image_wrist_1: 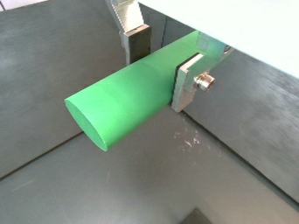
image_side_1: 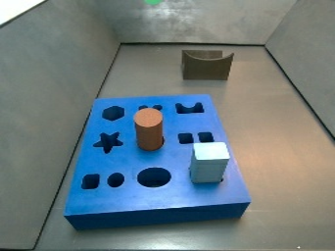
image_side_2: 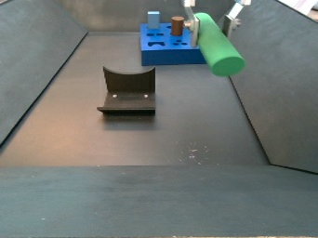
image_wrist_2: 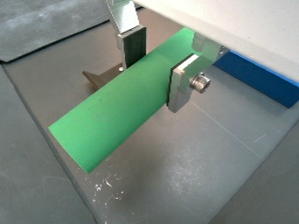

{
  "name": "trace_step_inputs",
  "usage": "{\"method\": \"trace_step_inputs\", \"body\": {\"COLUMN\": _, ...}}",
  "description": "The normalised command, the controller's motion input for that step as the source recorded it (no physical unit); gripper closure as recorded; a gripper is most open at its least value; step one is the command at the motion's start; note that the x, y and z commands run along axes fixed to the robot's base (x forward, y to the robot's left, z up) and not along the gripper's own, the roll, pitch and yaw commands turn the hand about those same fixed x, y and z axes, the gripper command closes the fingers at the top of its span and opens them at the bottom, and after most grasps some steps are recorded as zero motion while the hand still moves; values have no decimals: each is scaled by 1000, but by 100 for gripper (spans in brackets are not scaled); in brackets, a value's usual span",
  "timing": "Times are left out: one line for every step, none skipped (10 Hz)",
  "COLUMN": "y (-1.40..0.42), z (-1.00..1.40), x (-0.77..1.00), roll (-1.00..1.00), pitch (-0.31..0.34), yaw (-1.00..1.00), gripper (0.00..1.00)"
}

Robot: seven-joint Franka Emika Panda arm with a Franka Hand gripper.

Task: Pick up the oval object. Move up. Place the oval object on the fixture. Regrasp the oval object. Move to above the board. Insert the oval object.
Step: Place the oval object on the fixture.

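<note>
My gripper [image_wrist_1: 162, 63] is shut on the oval object [image_wrist_1: 128, 105], a bright green rounded peg. The flat silver fingers [image_wrist_1: 187, 83] clamp it near one end, and the rest sticks out level. Both wrist views show this grip [image_wrist_2: 158, 66]. In a side view the gripper [image_side_2: 215, 22] holds the peg [image_side_2: 221, 48] in the air, to the right of the dark fixture [image_side_2: 126, 91] and in front of the blue board [image_side_2: 168, 46]. The fixture [image_side_1: 207, 64] stands behind the board [image_side_1: 124, 191] in a side view. The board's edge [image_wrist_2: 263, 77] shows in a wrist view.
A brown-orange cylinder [image_side_1: 148, 129] and a pale grey-blue cube [image_side_1: 210, 162] stand on the board. Dark sloping walls [image_side_2: 44, 84] enclose the grey floor [image_side_2: 162, 139]. A dark piece of the fixture [image_wrist_2: 98, 79] shows behind the peg in a wrist view.
</note>
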Motion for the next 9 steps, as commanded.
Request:
{"method": "trace_step_inputs", "body": {"y": -1000, "z": 258, "x": 603, "roll": -446, "pitch": -517, "yaw": 45, "gripper": 100}}
{"method": "trace_step_inputs", "body": {"y": -1000, "z": 229, "x": 567, "roll": -354, "pitch": -375, "yaw": 39, "gripper": 100}}
{"method": "trace_step_inputs", "body": {"y": -1000, "z": 209, "x": 547, "roll": -264, "pitch": -261, "yaw": 33, "gripper": 100}}
{"method": "trace_step_inputs", "body": {"y": -1000, "z": 199, "x": 547, "roll": -186, "pitch": -164, "yaw": 39, "gripper": 100}}
{"method": "trace_step_inputs", "body": {"y": -880, "z": 150, "x": 496, "roll": -124, "pitch": -74, "yaw": 40, "gripper": 100}}
{"method": "trace_step_inputs", "body": {"y": -628, "z": 79, "x": 380, "roll": -102, "pitch": -34, "yaw": 33, "gripper": 100}}
{"method": "trace_step_inputs", "body": {"y": -290, "z": 24, "x": 244, "roll": -88, "pitch": -4, "yaw": 23, "gripper": 100}}
{"method": "trace_step_inputs", "body": {"y": 530, "z": -429, "x": 1000, "roll": -1000, "pitch": 107, "yaw": -177, "gripper": 100}}
{"method": "trace_step_inputs", "body": {"y": 581, "z": -443, "x": 1000, "roll": -1000, "pitch": 108, "yaw": -179, "gripper": 100}}
